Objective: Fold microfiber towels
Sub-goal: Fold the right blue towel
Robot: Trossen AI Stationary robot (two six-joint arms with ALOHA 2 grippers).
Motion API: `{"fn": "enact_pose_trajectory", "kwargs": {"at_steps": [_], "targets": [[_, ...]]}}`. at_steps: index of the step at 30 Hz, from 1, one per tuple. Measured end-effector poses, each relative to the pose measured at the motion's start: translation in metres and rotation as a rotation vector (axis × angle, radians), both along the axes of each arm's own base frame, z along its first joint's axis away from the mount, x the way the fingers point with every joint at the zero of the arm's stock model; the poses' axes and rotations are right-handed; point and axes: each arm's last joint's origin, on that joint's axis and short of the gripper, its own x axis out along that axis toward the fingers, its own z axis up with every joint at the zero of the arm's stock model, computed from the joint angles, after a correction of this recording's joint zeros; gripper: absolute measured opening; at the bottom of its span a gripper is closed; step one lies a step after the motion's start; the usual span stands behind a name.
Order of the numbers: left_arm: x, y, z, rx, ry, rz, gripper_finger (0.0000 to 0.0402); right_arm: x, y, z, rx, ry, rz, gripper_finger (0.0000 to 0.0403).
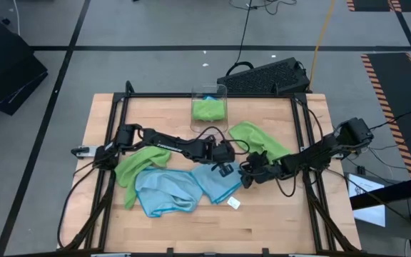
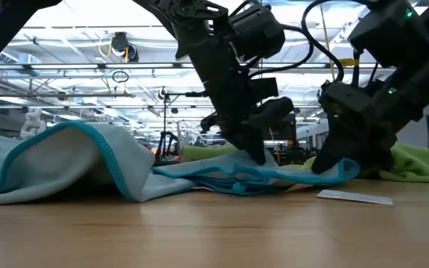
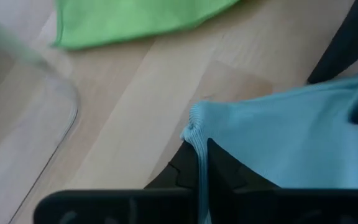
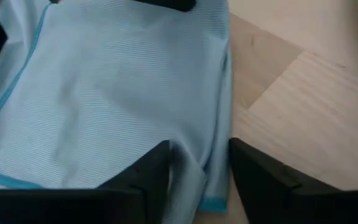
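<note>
The light blue towel (image 1: pixel 191 187) is spread out mid-table, just in front of the clear plastic bin (image 1: pixel 210 103), which has a lime green towel (image 1: pixel 209 108) stuffed in it. The left gripper (image 3: pixel 197 149) is clamped tight on the blue towel's far corner. The right gripper (image 4: pixel 197 163) is set over the neighbouring edge, fingers apart around the cloth, not quite pinched.

Left tool (image 1: pixel 225 168) low at table centre, clamped shut, right tool (image 1: pixel 249 173) just beside it, fingers apart
</note>
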Motion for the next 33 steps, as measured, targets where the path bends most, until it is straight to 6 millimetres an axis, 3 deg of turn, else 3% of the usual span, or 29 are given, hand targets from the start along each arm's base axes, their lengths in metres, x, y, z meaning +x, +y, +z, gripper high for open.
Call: {"fn": "enact_pose_trajectory", "kwargs": {"at_steps": [8, 13, 16, 23, 33], "targets": [[0.005, -0.011, 0.015, -0.023, -0.080, -0.135, 0.0016, -0.002, -0.001, -0.004, -0.080, 0.026, 0.035, 0.0049], [0.000, -0.023, 0.034, 0.000, -0.097, -0.207, 0.0006, -0.001, 0.001, 0.002, -0.108, 0.013, 0.120, 0.0032], [-0.003, -0.032, 0.046, 0.018, -0.110, -0.252, 0.0014, -0.003, 0.004, 0.010, -0.096, 0.007, 0.227, 0.0055], [-0.009, -0.048, 0.070, 0.068, -0.163, -0.349, 0.0010, -0.014, 0.004, 0.045, -0.099, -0.085, 0.375, 0.0155], [-0.010, -0.060, 0.072, 0.037, -0.171, -0.444, 0.0021, -0.024, -0.001, 0.081, -0.326, -0.240, 0.422, 0.0255]]}}
